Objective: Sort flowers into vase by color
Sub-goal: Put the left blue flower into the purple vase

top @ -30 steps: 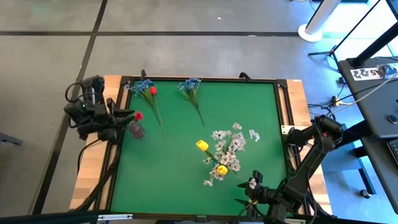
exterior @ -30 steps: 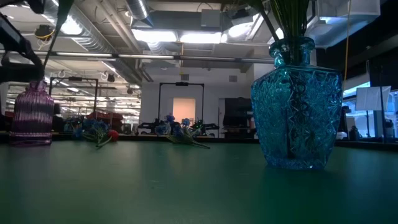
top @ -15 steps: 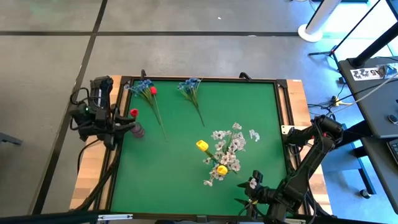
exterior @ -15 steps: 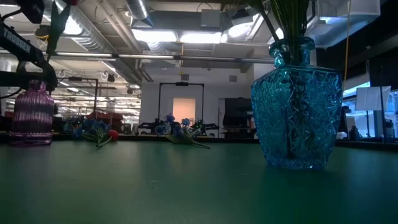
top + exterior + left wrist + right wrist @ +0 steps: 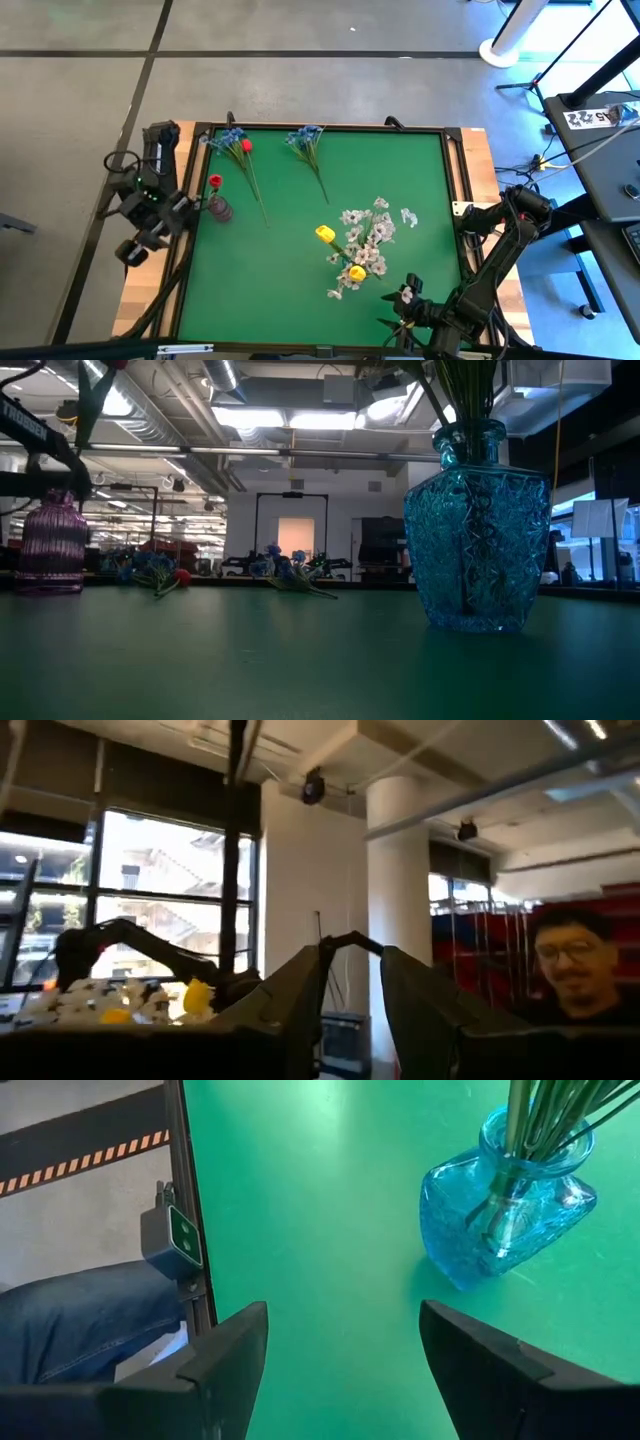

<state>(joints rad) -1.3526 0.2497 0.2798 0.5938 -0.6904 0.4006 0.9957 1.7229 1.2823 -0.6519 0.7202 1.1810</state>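
I am moving the empty left gripper (image 5: 185,205) away from the red flower in the purple vase (image 5: 220,210) (right gripper (image 5: 340,1350) idling, agape).

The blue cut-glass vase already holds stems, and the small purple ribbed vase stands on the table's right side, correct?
Not quite. The blue cut-glass vase does hold stems, but the small purple ribbed vase stands on the table's left side, near the left end effector, as the high view shows.
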